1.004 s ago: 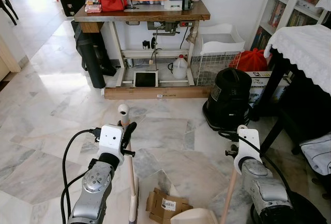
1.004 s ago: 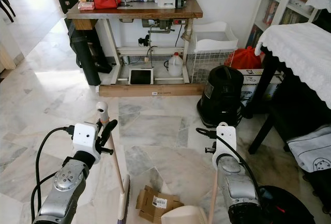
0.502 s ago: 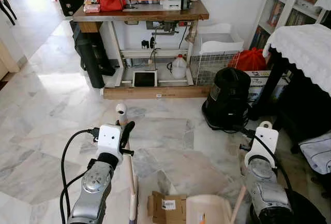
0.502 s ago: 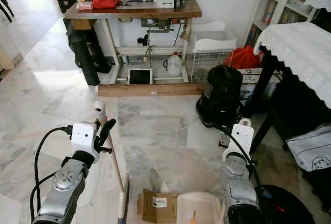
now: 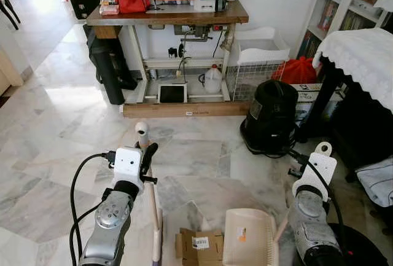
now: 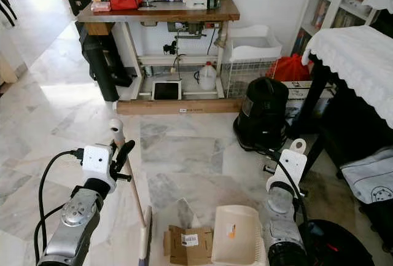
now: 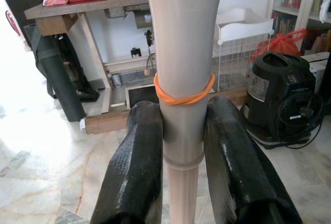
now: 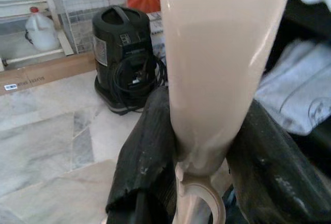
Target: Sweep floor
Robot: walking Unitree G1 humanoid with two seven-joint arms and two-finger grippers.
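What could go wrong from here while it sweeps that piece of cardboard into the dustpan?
The cardboard piece lies flat and looks wide against the dustpan mouth, so the broom may just push it along or flip it. The left tool grips the broom handle close to its top, so the brush end might swing loosely. The vacuum cleaner cord hangs coiled on the vacuum's side nearby and could snag.

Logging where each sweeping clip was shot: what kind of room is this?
Likely a home sewing or hobby room: a sewing machine table by the wall, a bookshelf, a black canister vacuum and a marble floor.
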